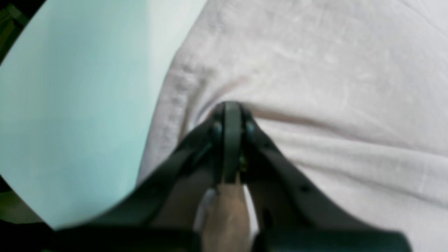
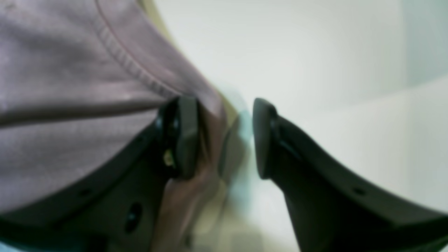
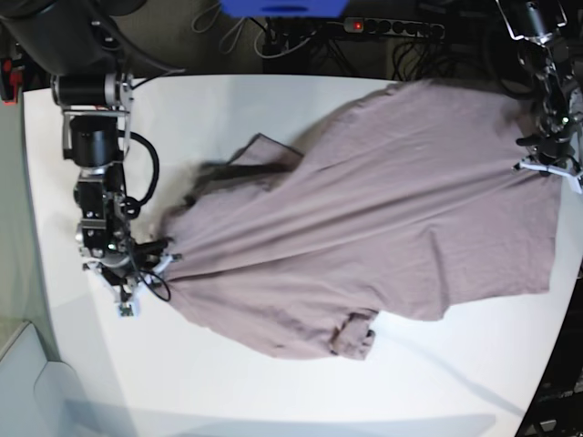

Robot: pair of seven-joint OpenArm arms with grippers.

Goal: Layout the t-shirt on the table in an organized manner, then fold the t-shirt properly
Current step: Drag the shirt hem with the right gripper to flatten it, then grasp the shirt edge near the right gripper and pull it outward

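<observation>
Left gripper (image 1: 231, 115): jaws pressed together, pinching cloth, arm reaching low.
Right gripper (image 2: 224, 138): jaws parted, one finger (image 2: 185, 136) against cloth.

Black arms, black curved jaws.

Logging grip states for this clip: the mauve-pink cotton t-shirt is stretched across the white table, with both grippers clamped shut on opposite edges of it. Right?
Not quite. Only the left gripper is shut on the mauve-pink cotton t-shirt. The right wrist view shows the right gripper with its jaws apart, one finger against the shirt's hem, nothing pinched. The shirt does lie stretched across the white table.
</observation>
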